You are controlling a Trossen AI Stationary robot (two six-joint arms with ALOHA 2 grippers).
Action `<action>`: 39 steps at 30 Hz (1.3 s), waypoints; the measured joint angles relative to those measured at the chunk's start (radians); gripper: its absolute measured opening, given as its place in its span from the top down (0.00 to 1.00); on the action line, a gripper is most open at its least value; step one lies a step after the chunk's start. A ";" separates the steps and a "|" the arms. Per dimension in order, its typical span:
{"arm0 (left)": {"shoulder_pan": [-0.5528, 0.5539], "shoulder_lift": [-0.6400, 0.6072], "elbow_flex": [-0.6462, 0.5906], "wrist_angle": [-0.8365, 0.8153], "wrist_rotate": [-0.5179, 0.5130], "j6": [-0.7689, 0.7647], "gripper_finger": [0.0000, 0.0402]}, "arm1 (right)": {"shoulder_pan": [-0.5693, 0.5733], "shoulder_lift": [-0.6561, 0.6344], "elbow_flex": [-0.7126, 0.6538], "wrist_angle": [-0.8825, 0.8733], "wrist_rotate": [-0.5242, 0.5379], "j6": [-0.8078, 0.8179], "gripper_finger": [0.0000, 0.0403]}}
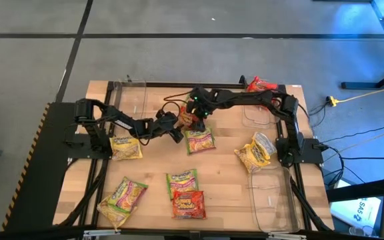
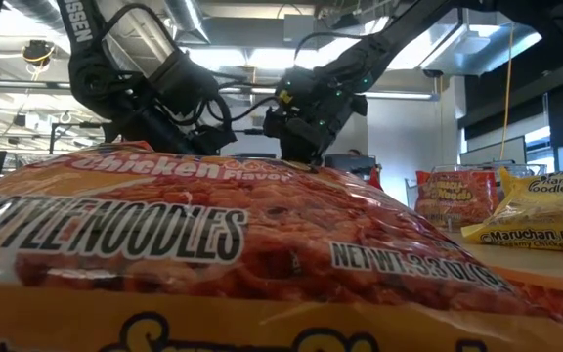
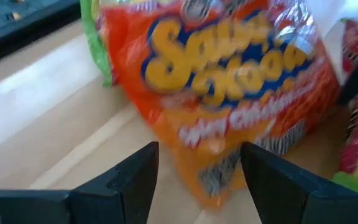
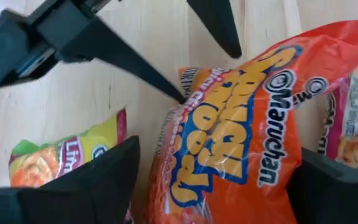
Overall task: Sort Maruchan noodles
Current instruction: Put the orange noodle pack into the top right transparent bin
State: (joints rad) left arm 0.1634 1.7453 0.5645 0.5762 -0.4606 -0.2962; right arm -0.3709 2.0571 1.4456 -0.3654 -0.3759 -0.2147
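Clear bin (image 1: 272,200) sitting at counter (image 1: 232,193) right-front edge, nothing showing inside. Second clear bin (image 1: 255,115) at right-rear, contents not clear; red packet (image 1: 261,85) lying just behind it.

Orange packet (image 4: 241,143) sitting mid-counter between both grippers, reading "Maruchan", "Chicken Flavor" partly legible. Left gripper (image 3: 197,180) jaws standing apart, pointing at packet, gripping nothing. Right gripper (image 4: 210,180) jaws spread wide, straddling same packet, not clamped.

Other packets lying scattered: yellow (image 1: 126,148), green-pink (image 1: 182,180), red-orange (image 1: 189,205). Low view reading "NET WT", "Ramen Noodle Soup".
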 joint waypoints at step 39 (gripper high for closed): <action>-0.128 -0.209 0.000 -0.212 -0.158 0.042 0.45 | -0.002 -0.255 -0.001 -0.200 0.084 -0.105 1.00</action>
State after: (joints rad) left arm 0.0358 1.5360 0.5648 0.3643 -0.6184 -0.2544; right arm -0.3725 1.8019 1.4448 -0.5656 -0.2922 -0.3201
